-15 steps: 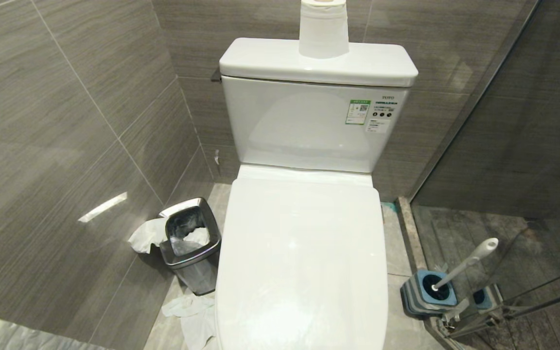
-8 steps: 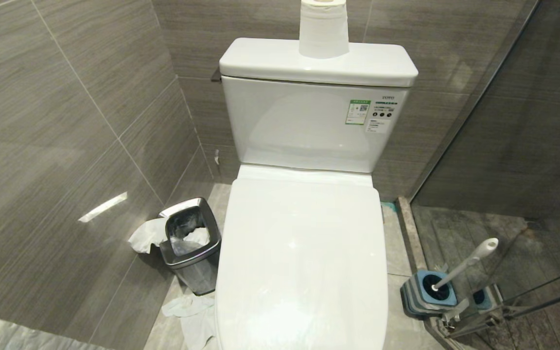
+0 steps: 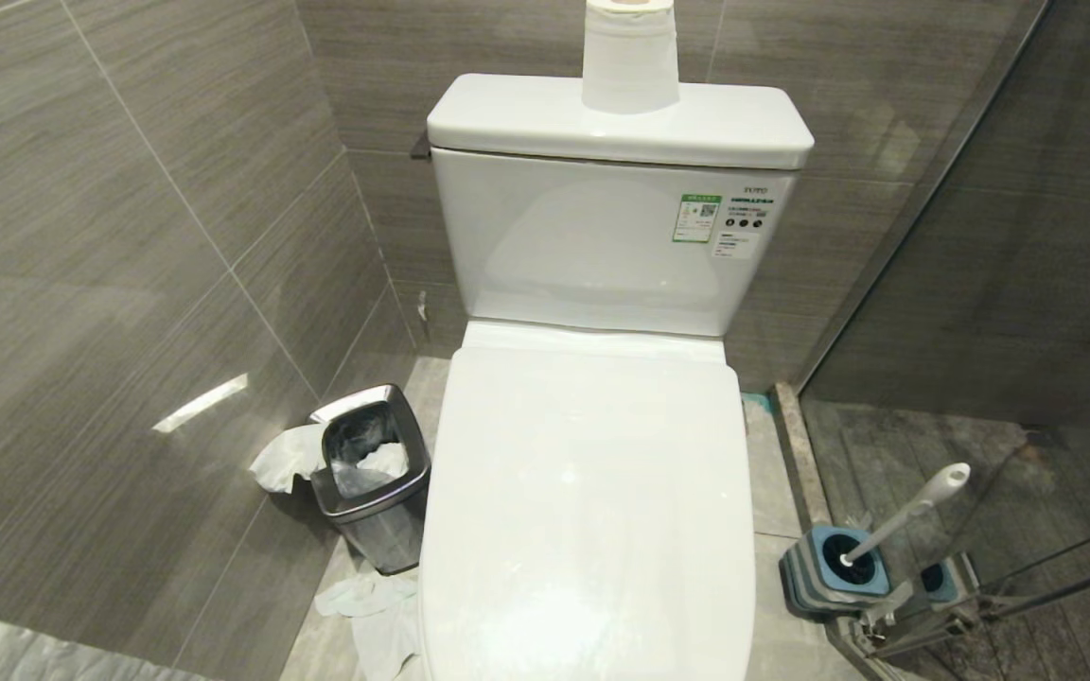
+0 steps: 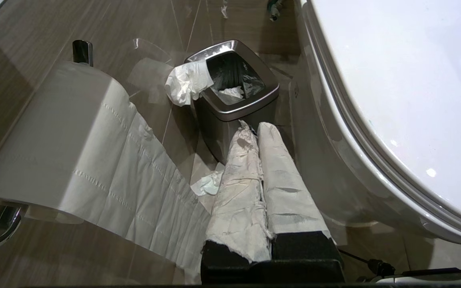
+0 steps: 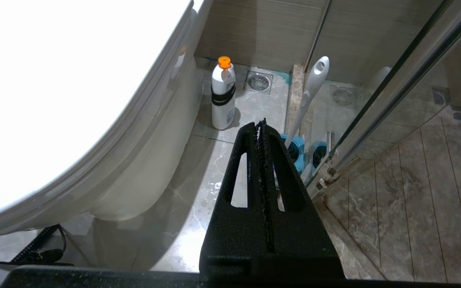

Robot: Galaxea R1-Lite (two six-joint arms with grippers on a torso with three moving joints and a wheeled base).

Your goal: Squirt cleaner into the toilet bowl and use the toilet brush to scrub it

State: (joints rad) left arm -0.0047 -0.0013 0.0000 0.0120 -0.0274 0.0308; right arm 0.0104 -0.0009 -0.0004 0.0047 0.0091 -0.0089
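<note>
The toilet brush stands in its blue-and-grey holder on the floor at the right side of the toilet, beside the glass shower door. Its long white handle is tilted; the knob end points up and away from the toilet, toward the glass. The toilet lid is down, so the bowl is covered. A white cleaner bottle with an orange cap stands upright on the floor, close to the toilet base and near a floor drain.

The left gripper hangs low beside the toilet, pointing toward the steel waste bin; its paper-wrapped fingers are pressed together and hold nothing. The right gripper hangs on the other side, pointing toward the brush holder, its black fingers together and empty. A toilet paper roll stands on the tank.
</note>
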